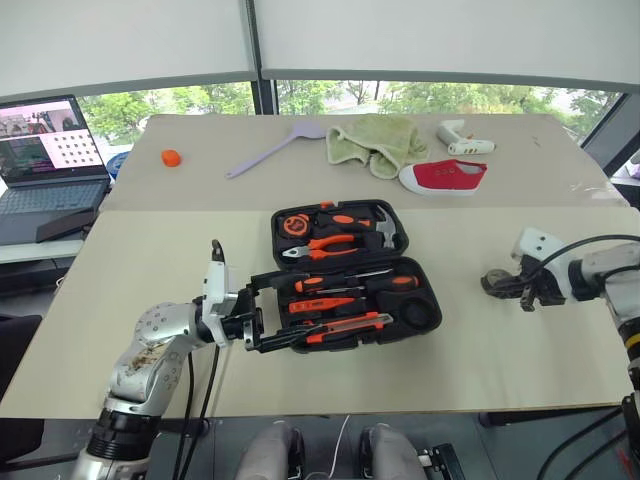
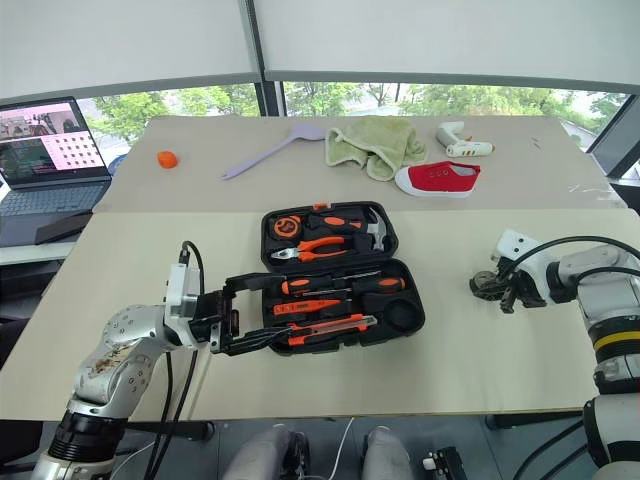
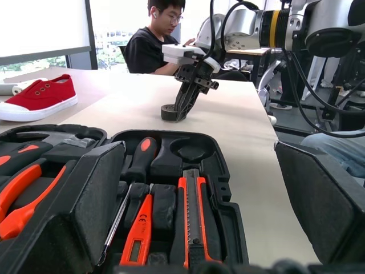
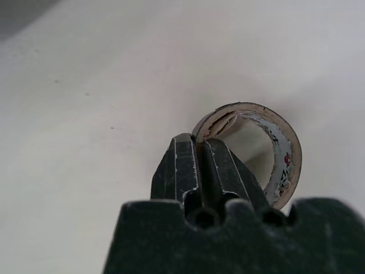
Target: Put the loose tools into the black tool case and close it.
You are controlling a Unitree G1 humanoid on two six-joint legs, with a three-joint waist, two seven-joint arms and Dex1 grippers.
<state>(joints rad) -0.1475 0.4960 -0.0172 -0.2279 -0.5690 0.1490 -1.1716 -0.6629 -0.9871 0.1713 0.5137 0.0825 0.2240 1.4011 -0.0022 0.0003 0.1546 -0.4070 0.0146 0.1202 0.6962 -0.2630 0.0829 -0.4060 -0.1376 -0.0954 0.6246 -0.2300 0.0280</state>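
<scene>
The black moulded-plastic tool case (image 1: 345,275) lies open at the middle of the pale, matte bench (image 1: 160,270), its rounded lid flat toward twelve o'clock. The lid holds orange-handled pliers (image 1: 320,247), a hammer (image 1: 385,230) and a round tape measure (image 1: 293,225). The near half holds two long-shafted screwdrivers with black-orange handles (image 1: 345,283), a slim all-orange screwdriver (image 1: 310,304) and an orange-black utility knife (image 1: 345,325), each in a shaped recess; a round recess at its three o'clock end stands bare.

The left gripper (image 1: 275,310) sits at the case's nine o'clock edge, its blocky black jaws spread wide, gripping nothing. At three o'clock from the case, well apart, the right gripper (image 4: 199,154) has its ribbed jaws pinched shut on the wall of the small black tape roll (image 4: 268,148) — a thin ring with a pale card core, resting on the bench.

Toward twelve o'clock lie a lilac spatula (image 1: 265,152), a crumpled green cloth (image 1: 378,142), a red canvas shoe (image 1: 443,176), a white object I cannot identify (image 1: 462,138) and a small orange lump (image 1: 171,158). An open laptop (image 1: 45,155) stands at ten o'clock — its left edge cut off. Beyond, windows with drawn white blinds show trees; a seated person in black (image 3: 149,43) is visible in the left wrist view
</scene>
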